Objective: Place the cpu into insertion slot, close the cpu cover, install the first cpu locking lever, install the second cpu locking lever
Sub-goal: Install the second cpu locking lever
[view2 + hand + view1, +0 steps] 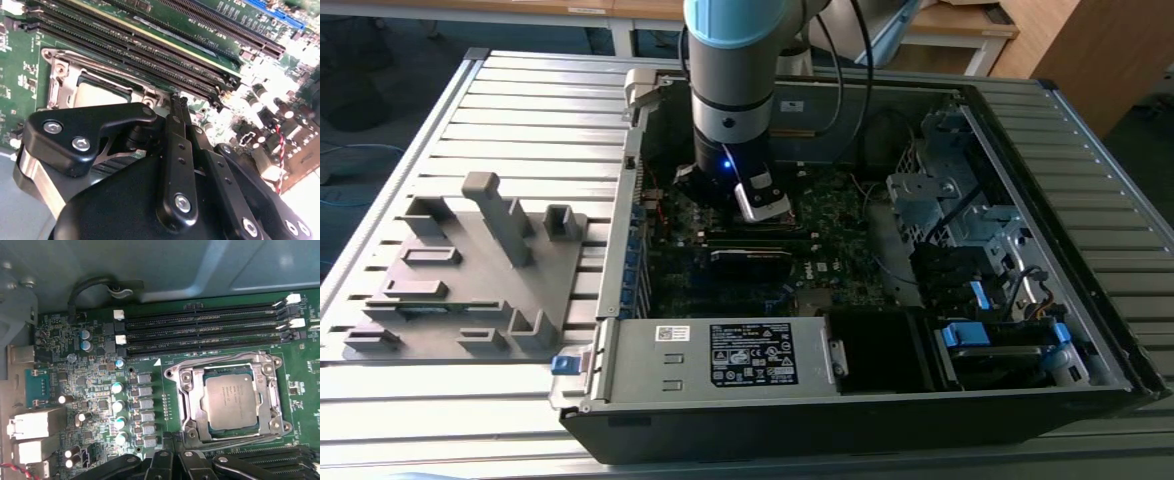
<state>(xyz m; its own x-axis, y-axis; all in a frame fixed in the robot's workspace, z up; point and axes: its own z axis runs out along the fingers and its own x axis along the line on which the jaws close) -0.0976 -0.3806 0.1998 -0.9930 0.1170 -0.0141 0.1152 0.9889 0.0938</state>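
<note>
— Where's your cpu?
— Seated in the insertion slot, the cpu cover down around it.
— And your fingers?
— Closed together, gripping nothing, low beside the slot, likely poised for working a locking lever.

One cpu, one cpu cover, several long memory slots.
</note>
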